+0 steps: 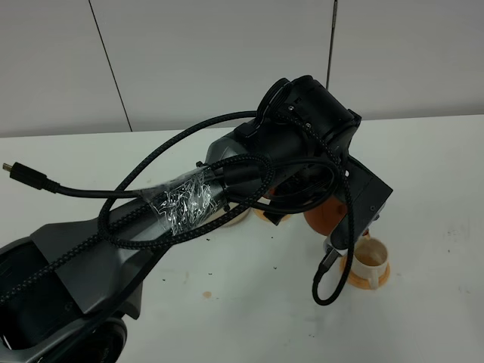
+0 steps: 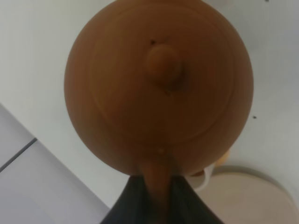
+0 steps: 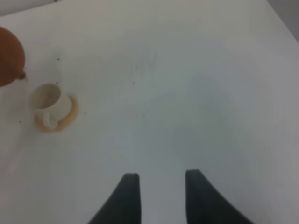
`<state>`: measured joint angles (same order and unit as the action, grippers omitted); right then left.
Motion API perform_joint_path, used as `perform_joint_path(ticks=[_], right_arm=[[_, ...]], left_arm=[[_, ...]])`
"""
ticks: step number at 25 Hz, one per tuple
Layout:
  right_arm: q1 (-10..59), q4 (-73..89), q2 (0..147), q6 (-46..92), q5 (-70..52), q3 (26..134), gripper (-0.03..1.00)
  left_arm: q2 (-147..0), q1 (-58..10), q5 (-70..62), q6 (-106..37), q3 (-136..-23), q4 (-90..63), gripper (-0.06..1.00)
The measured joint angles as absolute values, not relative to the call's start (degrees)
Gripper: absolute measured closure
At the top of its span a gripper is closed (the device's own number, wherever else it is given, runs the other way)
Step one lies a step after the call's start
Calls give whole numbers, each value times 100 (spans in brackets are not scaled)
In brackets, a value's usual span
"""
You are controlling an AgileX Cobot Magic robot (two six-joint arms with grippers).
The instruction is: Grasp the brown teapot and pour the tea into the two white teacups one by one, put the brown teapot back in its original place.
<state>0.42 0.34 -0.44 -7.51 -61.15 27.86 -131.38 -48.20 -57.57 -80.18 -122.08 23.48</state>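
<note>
My left gripper is shut on the loop handle of the brown teapot, which fills the left wrist view. In the high view the teapot hangs under my left wrist, just left of a white teacup on its orange coaster. In the right wrist view the teapot is beside that cup, spout towards it. The second cup is mostly hidden; its coaster and handle peek out. The beige saucer lies bare. My right gripper is open and empty over bare table.
My left arm with its braided cables stretches across the middle of the high view and hides much of the table. The white table ends at a grey wall at the back.
</note>
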Motion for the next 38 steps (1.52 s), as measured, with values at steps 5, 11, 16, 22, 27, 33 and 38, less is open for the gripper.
perform_joint_path(ticks=[5, 11, 16, 22, 27, 33, 38], right_arm=[[42, 34, -44, -751, -6115, 2786, 73], [42, 34, -44, -751, -6115, 2786, 73], [42, 34, -44, -751, -6115, 2786, 73], [42, 34, -44, -751, -6115, 2786, 73], [42, 34, -44, -751, -6115, 2786, 73], [42, 34, -44, -751, -6115, 2786, 73], [42, 34, -44, -751, -6115, 2786, 73]], left_arm=[[-13138, -4820, -5784, -8062, -12208, 2296, 77], [-13138, -4820, -5780, -8062, -12208, 2296, 77], [-13138, -4820, -5780, -8063, -12208, 2296, 77], [-13138, -4820, -5780, -8068, -12208, 2317, 77], [-13138, -4832, -5738, -8074, -12208, 2439, 77], [-13138, -4946, -5613, -8074, -12208, 2883, 77], [-13138, -4984, -5561, -8074, -12208, 2913, 77]])
